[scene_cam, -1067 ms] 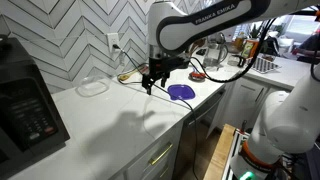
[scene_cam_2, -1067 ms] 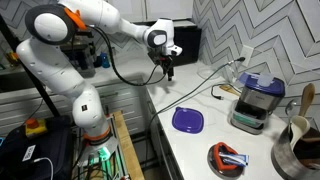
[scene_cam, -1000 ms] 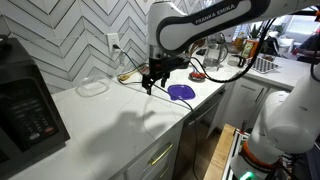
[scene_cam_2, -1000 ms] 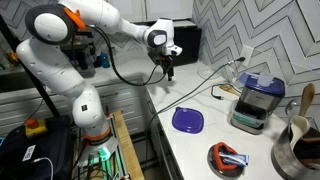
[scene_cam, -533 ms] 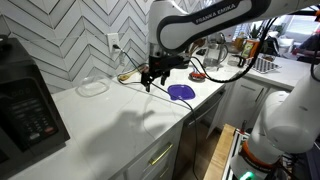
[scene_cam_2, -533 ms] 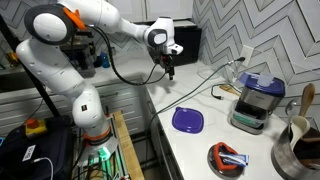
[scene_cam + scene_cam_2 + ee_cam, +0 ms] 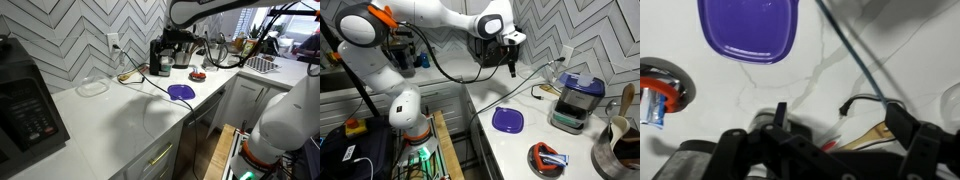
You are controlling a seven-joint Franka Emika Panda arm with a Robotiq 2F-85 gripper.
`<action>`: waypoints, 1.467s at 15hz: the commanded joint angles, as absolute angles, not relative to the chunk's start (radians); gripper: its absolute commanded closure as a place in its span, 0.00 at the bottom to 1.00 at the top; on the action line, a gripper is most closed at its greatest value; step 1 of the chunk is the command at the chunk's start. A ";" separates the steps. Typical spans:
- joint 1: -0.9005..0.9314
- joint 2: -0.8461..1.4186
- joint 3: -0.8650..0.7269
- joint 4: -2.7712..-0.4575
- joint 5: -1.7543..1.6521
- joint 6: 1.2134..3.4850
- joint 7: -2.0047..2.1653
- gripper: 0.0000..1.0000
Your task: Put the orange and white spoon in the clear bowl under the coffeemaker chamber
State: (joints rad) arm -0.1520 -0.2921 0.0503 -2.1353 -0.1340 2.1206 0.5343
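An orange-red and white spoon (image 7: 835, 138) lies on the white counter beside a wooden utensil (image 7: 872, 132) and a cable plug, seen between the fingers in the wrist view. My gripper (image 7: 840, 115) is open, empty and high above the counter. It hangs near the tall black coffee machine (image 7: 160, 57) in an exterior view (image 7: 177, 42) and points down (image 7: 512, 68). The clear bowl (image 7: 92, 87) stands on the counter by the tiled wall, apart from the machine.
A purple plate (image 7: 181, 91) (image 7: 507, 120) (image 7: 748, 30) lies near the counter's front edge. A dark grey bowl (image 7: 548, 158) (image 7: 660, 90) sits beyond it. A big black appliance with a keypad (image 7: 25, 100) stands at the counter's end. A grey appliance with a purple top (image 7: 577, 100) stands at the wall.
The arm has risen and swung over toward the coffee machine and purple plate. Nothing on the counter has visibly moved.
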 commanded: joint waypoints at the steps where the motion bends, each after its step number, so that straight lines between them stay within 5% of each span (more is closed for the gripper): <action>1: -0.189 -0.126 0.014 -1.975 -0.130 2.087 0.657 0.00; 11: -0.166 -0.066 0.015 -1.918 -0.191 2.047 0.876 0.00; 22: -0.078 0.476 -0.130 -1.327 -0.209 1.903 1.406 0.00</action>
State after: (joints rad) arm -0.1125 0.3255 -0.0686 -1.5234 -0.2093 1.9911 1.3004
